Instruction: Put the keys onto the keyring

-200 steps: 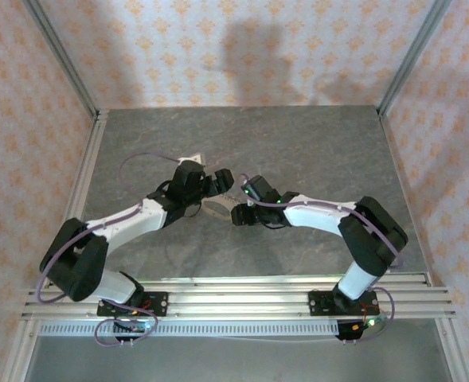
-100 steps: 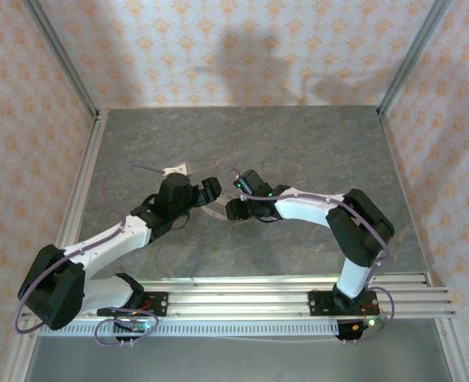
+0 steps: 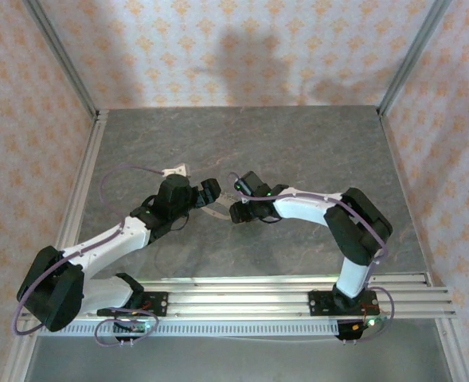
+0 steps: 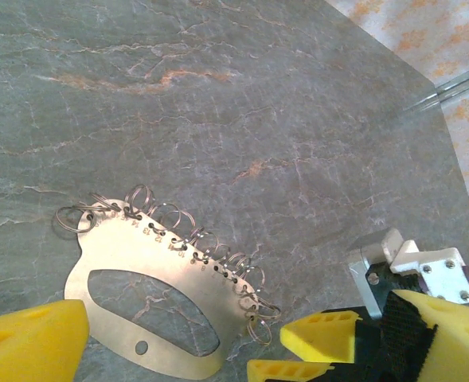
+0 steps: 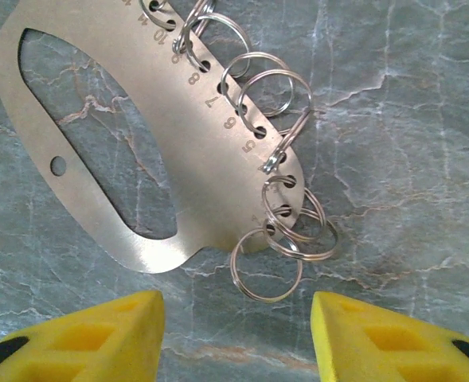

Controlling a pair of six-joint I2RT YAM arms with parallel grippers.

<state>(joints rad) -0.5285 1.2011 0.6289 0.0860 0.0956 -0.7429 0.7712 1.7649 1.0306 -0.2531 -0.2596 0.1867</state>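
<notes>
The keyring (image 5: 146,151) is a flat metal oval plate with a cut-out and a row of numbered holes, each carrying a small split ring. It lies on the table between the two arms (image 3: 216,209). My right gripper (image 5: 238,334) is open just short of the plate's end, with the last ring (image 5: 266,267) ahead of the gap and untouched. My left gripper (image 4: 250,346) is open wide over the plate (image 4: 162,278), holding nothing. The right gripper's yellow fingertips (image 4: 322,334) face the plate's ring end. The keys are out of view.
The grey marbled table (image 3: 298,151) stretches behind the arms, bounded by patterned walls and aluminium posts. A rail (image 3: 242,290) runs along the near edge. Purple cables (image 3: 127,171) loop from the left arm.
The left arm has drawn back to the left. The right gripper has barely moved, and its jaws have narrowed slightly.
</notes>
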